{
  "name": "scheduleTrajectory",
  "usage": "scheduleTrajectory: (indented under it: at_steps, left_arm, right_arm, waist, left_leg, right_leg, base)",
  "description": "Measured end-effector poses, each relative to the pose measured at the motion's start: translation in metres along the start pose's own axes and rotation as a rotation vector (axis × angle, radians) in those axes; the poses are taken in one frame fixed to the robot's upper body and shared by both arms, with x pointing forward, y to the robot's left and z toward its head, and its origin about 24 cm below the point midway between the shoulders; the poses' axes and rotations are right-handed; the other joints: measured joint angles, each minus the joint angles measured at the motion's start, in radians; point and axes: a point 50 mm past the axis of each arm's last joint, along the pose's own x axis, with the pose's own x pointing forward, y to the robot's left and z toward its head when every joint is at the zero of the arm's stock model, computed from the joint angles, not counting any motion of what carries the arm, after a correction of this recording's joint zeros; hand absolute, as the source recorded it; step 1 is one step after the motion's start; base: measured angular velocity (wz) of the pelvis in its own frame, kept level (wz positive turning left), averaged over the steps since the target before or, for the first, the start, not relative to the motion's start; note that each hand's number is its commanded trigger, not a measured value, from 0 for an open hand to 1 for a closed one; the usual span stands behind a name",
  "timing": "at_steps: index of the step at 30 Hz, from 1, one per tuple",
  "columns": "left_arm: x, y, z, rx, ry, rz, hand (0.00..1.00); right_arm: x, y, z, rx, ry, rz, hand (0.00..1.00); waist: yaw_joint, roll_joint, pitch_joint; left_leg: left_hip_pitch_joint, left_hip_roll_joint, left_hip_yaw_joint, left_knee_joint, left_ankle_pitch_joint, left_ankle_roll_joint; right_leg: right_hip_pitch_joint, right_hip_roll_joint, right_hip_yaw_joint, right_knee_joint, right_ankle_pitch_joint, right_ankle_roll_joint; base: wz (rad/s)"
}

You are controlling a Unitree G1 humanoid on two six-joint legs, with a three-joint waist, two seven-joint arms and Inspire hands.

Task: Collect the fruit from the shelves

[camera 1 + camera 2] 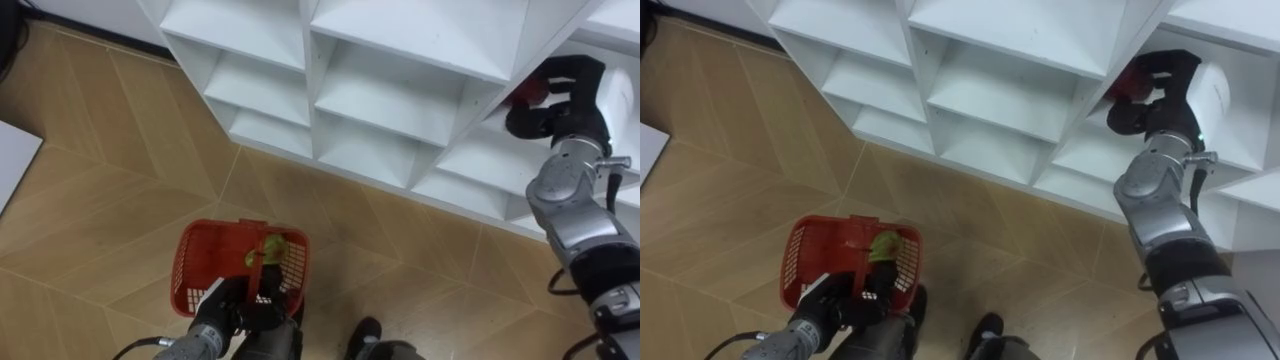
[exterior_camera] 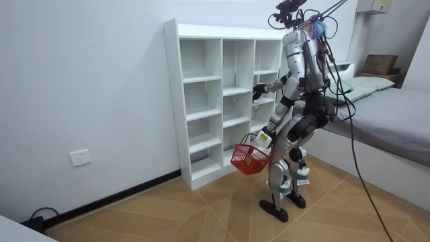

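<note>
My right hand (image 1: 548,102) reaches into a compartment on the right of the white closet (image 1: 400,95), its fingers curled round a red fruit (image 1: 523,92) that is mostly hidden by them. Low in front of me hangs a red plastic basket (image 1: 205,262), and my left hand (image 1: 232,306) is shut on its handle. A yellow-green fruit (image 1: 268,247) lies inside the basket. In the room view I stand upright facing the closet (image 2: 215,101), with the basket (image 2: 250,158) at knee height and my right hand (image 2: 259,90) at a middle shelf.
The closet's other compartments in view hold nothing. Wooden floor (image 1: 110,190) stretches to my left, with a white panel's corner (image 1: 12,160) at its far left edge. A bed (image 2: 393,107) stands close behind me in the room view.
</note>
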Motion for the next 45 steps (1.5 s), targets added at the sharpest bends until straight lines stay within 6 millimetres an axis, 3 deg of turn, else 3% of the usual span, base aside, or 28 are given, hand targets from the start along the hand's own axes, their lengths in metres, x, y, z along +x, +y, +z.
scheduleTrajectory:
  at_steps: [19,23,31,37,41,44,45]
  left_arm:
    - [-0.003,0.001,-0.004,0.0,0.003,0.002,1.0]
    - [-0.004,0.003,-0.006,-0.001,0.01,0.006,1.0]
    - [-0.003,0.004,-0.006,0.001,0.021,0.01,1.0]
    - [-0.001,0.005,-0.003,0.004,0.025,0.015,1.0]
    - [-0.001,0.007,-0.009,-0.001,0.053,0.034,1.0]
    - [-0.001,0.01,-0.011,-0.02,0.058,0.06,1.0]
    - [-0.001,0.011,-0.012,-0.034,0.061,0.068,1.0]
  right_arm:
    - [0.0,-0.001,-0.006,0.014,0.052,0.008,1.0]
    - [-0.002,0.001,-0.007,0.016,0.056,0.021,1.0]
    - [-0.009,0.015,-0.01,0.204,0.123,0.176,1.0]
    - [-0.014,0.02,-0.016,0.245,0.144,0.278,1.0]
    - [-0.024,0.024,-0.03,0.283,0.201,0.313,1.0]
    - [-0.029,0.022,-0.041,0.342,0.246,0.305,1.0]
    - [-0.032,0.019,-0.044,0.387,0.263,0.291,1.0]
  waist:
    - [0.0,-0.001,0.0006]
    - [0.003,0.003,0.0017]
    - [-0.004,0.012,-0.001]
    - [-0.047,0.013,-0.002]
    - [-0.063,0.013,-0.0038]
    - [-0.093,0.022,-0.012]
    - [-0.102,0.026,-0.0187]
  left_leg:
    - [0.037,0.0,-0.003,-0.008,0.0,0.0]
    - [0.067,0.012,0.001,-0.016,-0.005,-0.004]
    - [0.164,0.02,0.009,-0.062,-0.006,-0.007]
    - [0.199,0.021,0.037,-0.075,-0.005,-0.006]
    - [0.236,0.021,0.057,-0.075,-0.005,-0.006]
    - [0.245,0.023,0.06,-0.074,-0.006,-0.006]
    - [0.244,0.024,0.06,-0.074,-0.006,-0.006]
  right_leg:
    - [0.045,0.001,-0.005,-0.021,0.0,0.002]
    - [0.079,0.019,-0.002,-0.051,0.011,0.002]
    - [0.176,0.035,0.005,-0.105,0.014,0.005]
    - [0.211,0.034,0.012,-0.122,0.015,0.013]
    - [0.243,0.034,0.03,-0.131,0.015,0.018]
    - [0.258,0.038,0.032,-0.147,0.02,0.022]
    - [0.261,0.04,0.033,-0.155,0.025,0.023]
  base:
    - [0.0]
    - [-0.08]
    - [-0.03]
    - [-0.03]
    - [-0.12]
    - [-0.05]
    - [-0.04]
